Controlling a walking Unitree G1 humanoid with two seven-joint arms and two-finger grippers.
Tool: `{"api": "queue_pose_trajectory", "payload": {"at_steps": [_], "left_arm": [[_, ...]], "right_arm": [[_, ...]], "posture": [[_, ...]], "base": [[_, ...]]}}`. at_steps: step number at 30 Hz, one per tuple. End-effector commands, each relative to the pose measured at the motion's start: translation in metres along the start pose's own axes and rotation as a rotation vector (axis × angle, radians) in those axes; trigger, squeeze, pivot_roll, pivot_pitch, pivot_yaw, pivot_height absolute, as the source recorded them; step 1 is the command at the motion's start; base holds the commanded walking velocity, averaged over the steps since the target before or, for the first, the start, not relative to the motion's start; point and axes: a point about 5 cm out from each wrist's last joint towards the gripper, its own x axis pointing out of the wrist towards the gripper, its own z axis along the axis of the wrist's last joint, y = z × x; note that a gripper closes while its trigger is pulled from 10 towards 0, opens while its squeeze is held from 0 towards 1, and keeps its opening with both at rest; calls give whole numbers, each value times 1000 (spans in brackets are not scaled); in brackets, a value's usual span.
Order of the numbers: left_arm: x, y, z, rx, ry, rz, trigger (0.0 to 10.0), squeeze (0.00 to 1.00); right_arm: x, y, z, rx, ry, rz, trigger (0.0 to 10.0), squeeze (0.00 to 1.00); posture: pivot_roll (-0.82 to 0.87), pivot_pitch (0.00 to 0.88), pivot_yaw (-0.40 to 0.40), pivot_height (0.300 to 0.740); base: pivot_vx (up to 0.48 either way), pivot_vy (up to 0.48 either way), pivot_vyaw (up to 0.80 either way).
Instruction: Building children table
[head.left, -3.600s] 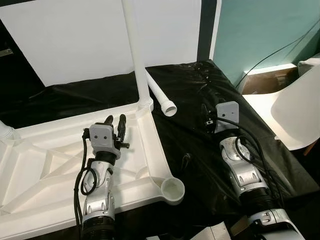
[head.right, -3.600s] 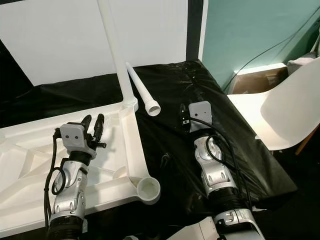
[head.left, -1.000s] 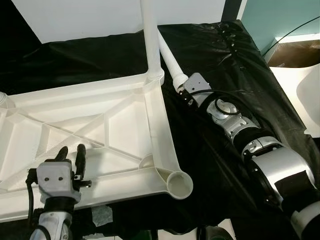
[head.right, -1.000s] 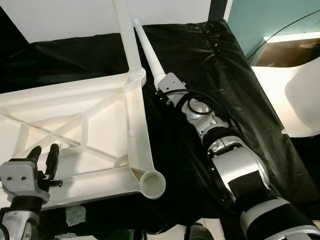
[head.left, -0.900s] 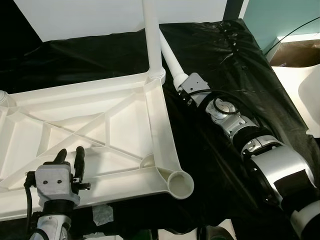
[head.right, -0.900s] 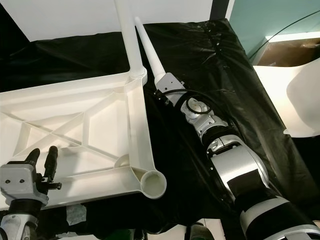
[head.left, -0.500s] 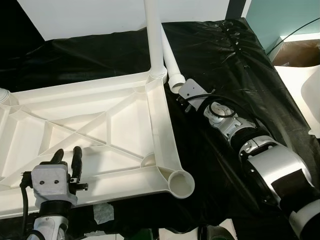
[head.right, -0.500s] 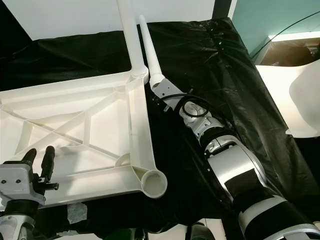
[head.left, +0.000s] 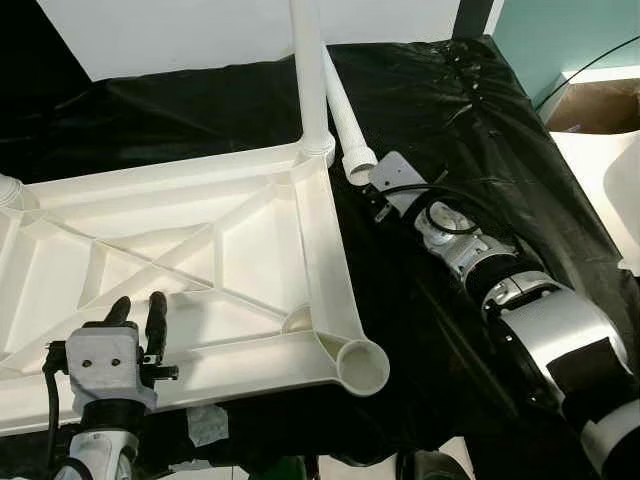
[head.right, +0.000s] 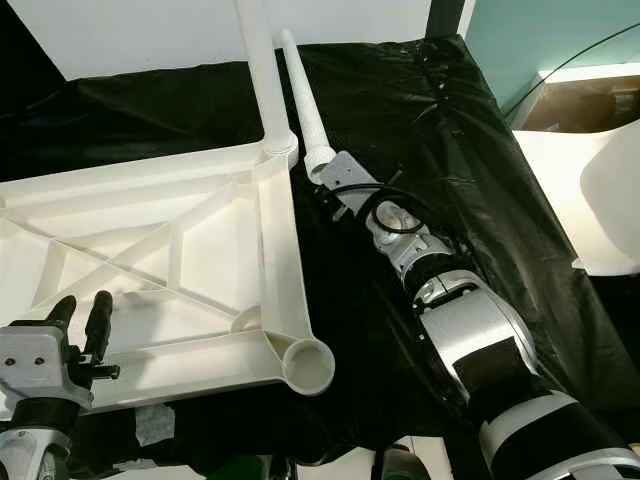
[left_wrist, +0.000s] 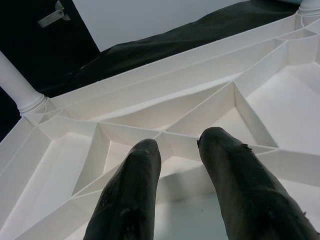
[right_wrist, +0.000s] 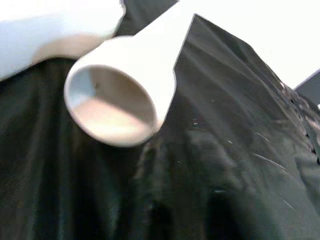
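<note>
Presently the loose table leg (head.left: 343, 122) lies lengthwise directly ahead of the right gripper (head.left: 372, 196), flared end toward it, finger state indeterminable; left gripper (head.left: 136, 318), parted and empty, hovers well apart.

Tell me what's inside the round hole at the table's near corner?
The corner socket of the upside-down white table looks hollow, with nothing in it and no leg yet. Its very bottom is shaded, so that part can't be seen.
</note>
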Motion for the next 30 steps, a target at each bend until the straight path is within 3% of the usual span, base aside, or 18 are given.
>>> {"api": "queue_pose_trajectory", "payload": {"at_steps": [1, 6, 7, 8, 19, 30], "left_arm": [[-3, 5, -4, 13, 30, 78, 10000, 0], [-3, 4, -4, 10, 29, 78, 10000, 0], [-2, 4, -4, 9, 29, 77, 10000, 0], [-1, 4, -4, 10, 28, 76, 10000, 0], [-4, 7, -4, 19, 29, 89, 10000, 0], [-2, 4, -6, 8, 23, 94, 10000, 0]], "right_arm": [[1, 3, 6, 78, -32, -5, 10000, 1000], [1, 4, 7, 100, -43, -4, 10000, 1000], [1, 8, 11, 116, -72, 36, 10000, 659], [1, 9, 13, 103, -80, 58, 10000, 0], [7, 1, 18, 76, -41, 108, 10000, 0], [5, 10, 22, 119, -81, 120, 10000, 0]], "posture": [[410, 208, 71, 740], [407, 206, 71, 740], [405, 205, 71, 740], [407, 204, 72, 740], [427, 197, 60, 740], [403, 183, 49, 740]], "base": [[0, 0, 0], [0, 0, 0], [0, 0, 0], [0, 0, 0], [0, 0, 0], [0, 0, 0]]}}
